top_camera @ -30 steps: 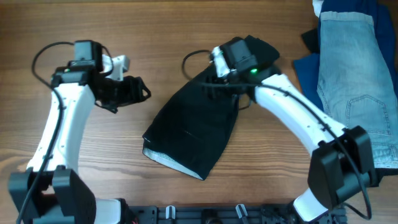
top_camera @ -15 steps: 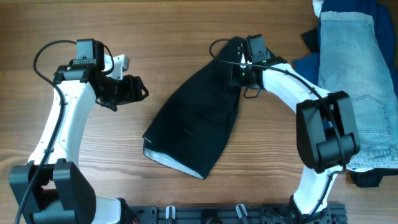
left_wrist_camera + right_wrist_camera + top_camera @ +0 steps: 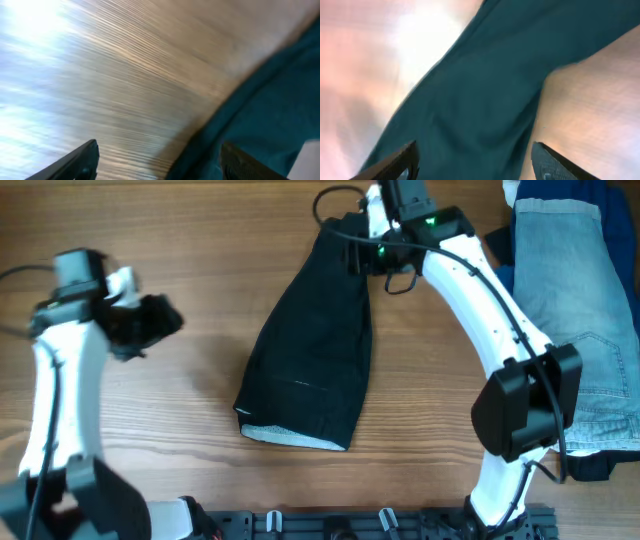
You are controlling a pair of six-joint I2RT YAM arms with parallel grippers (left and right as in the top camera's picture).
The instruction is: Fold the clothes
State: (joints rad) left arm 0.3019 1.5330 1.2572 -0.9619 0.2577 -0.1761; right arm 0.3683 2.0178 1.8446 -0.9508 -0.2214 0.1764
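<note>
My right gripper (image 3: 475, 167) has its fingers spread wide and holds nothing. It hangs over the 12 o'clock end of the black shorts (image 3: 315, 350), and blur hides whether it touches them. My left gripper (image 3: 160, 167) is likewise spread and empty, over the wooden table (image 3: 200, 240), well apart from the shorts at their 9 o'clock. The shorts lie flat, stretched from 12 to 6 o'clock, with the pale waistband (image 3: 290, 437) at the 6 o'clock end. At their 3 o'clock lie light-blue jeans (image 3: 565, 290), with royal-blue cloth (image 3: 492, 283) showing at the edges. A green light (image 3: 432, 222) glows on my right wrist.
</note>
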